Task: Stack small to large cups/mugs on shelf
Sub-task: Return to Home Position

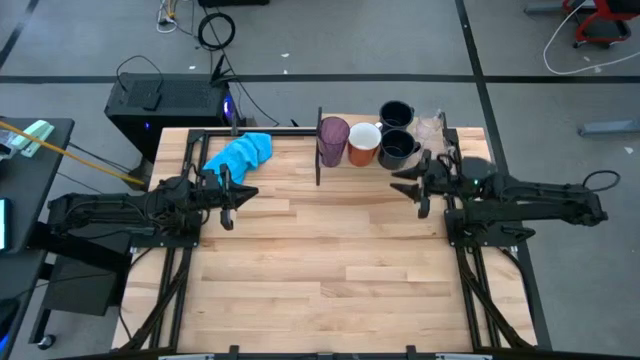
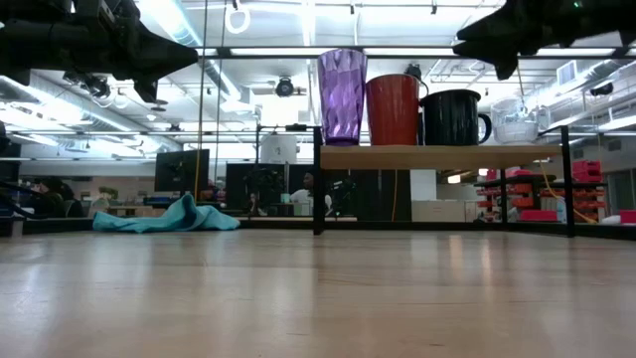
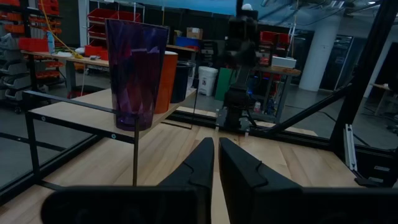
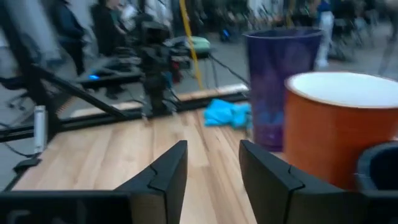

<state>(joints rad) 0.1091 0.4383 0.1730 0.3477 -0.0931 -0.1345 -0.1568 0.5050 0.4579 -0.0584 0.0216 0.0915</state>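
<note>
The light wood shelf (image 1: 465,140) stands at the table's far right. On it stand the purple tumbler (image 1: 333,140), the orange mug (image 1: 363,143), two navy mugs (image 1: 398,149) (image 1: 396,113) and the clear cups (image 1: 432,127). In the low view the tumbler (image 2: 343,94), the orange mug (image 2: 394,109), one navy mug (image 2: 452,117) and the clear cups (image 2: 515,121) stand in a row on the shelf top (image 2: 437,156). My right gripper (image 1: 402,184) is open and empty, just in front of the shelf. My left gripper (image 1: 248,193) is shut and empty at mid-left.
A bright blue cloth (image 1: 240,153) lies at the far left of the table, left of the shelf. The shelf's black uprights (image 1: 319,148) stand at its corners. Bare tabletop (image 1: 330,260) lies between and in front of the arms.
</note>
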